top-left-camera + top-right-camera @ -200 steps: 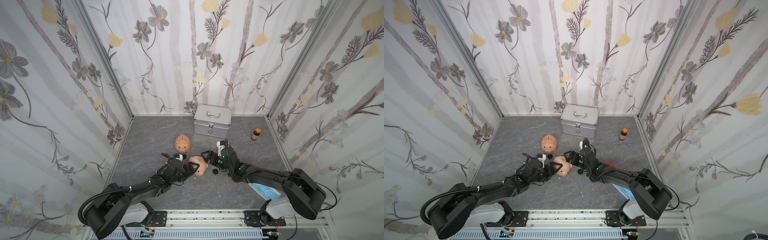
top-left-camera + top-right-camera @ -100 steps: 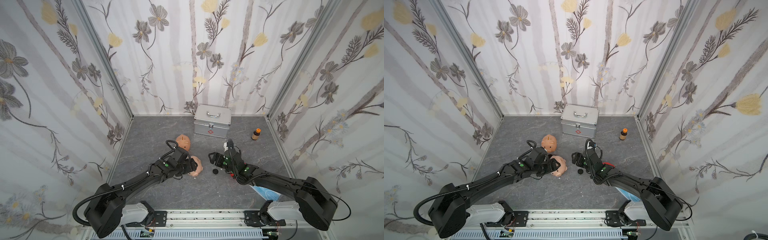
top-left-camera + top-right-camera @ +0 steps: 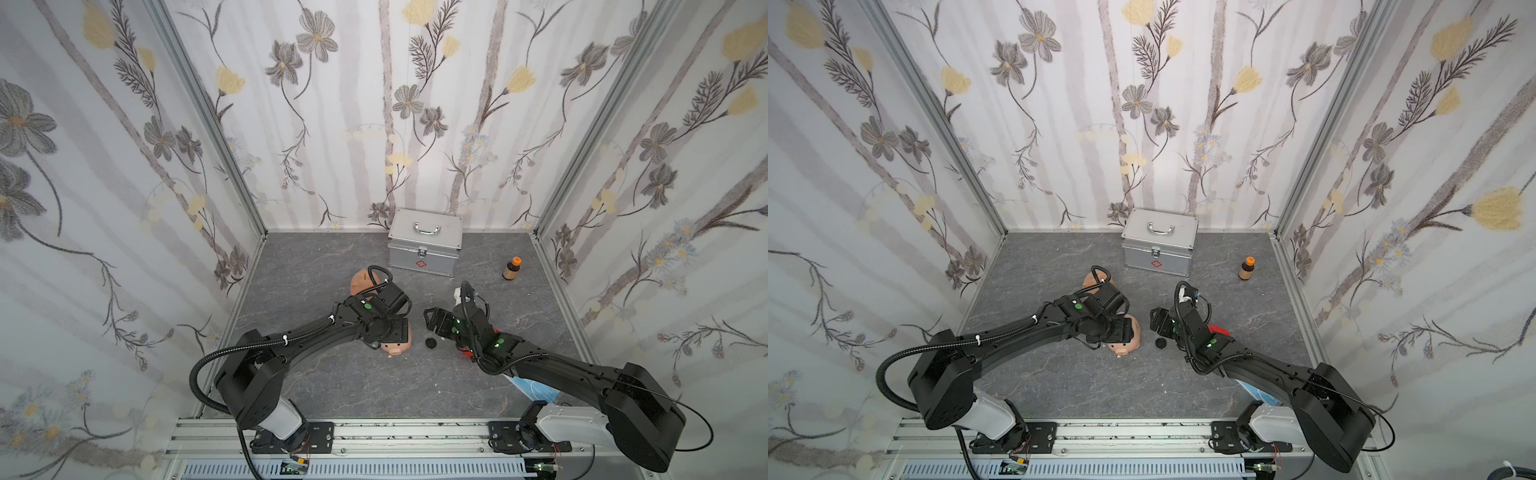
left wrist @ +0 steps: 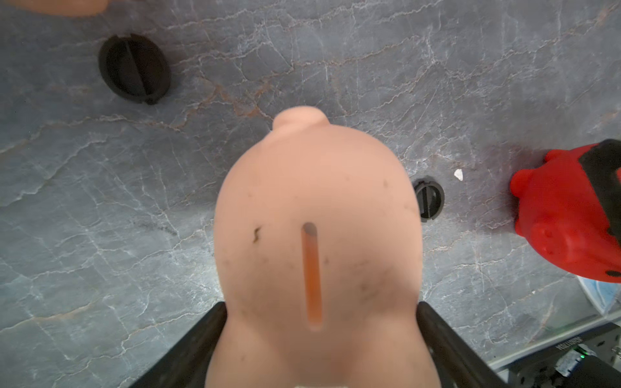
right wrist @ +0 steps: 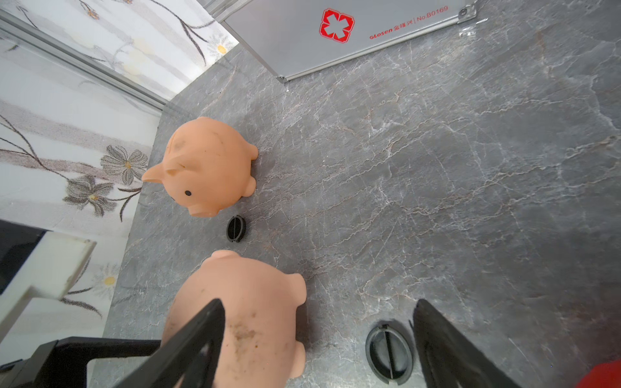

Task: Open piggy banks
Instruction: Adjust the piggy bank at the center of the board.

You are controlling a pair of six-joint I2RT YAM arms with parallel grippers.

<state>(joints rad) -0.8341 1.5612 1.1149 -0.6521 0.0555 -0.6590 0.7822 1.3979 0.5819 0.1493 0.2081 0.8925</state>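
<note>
My left gripper (image 4: 321, 305) reaches down over a peach-pink piggy bank (image 3: 400, 345), slot up, with both fingers against its flanks. A black plug (image 3: 430, 343) lies loose on the floor just right of this pig. My right gripper (image 5: 319, 302) hovers open over that plug (image 5: 389, 352) and holds nothing. A second peach-pink piggy bank (image 3: 360, 280) sits farther back, partly behind my left wrist, with another loose plug (image 5: 236, 228) near it. The red piggy bank (image 3: 1219, 330) shows beside my right wrist and is mostly hidden.
A silver metal case (image 3: 424, 247) with a handle stands at the back wall. A small brown bottle (image 3: 512, 268) with an orange cap is at the back right. A blue-and-white flat item (image 3: 536, 388) lies under my right arm. Papered walls close three sides.
My left arm lifted and swung over the pig, which now stands slot up. My right gripper drew back to the right, away from the pig. The plug stayed on the floor.
</note>
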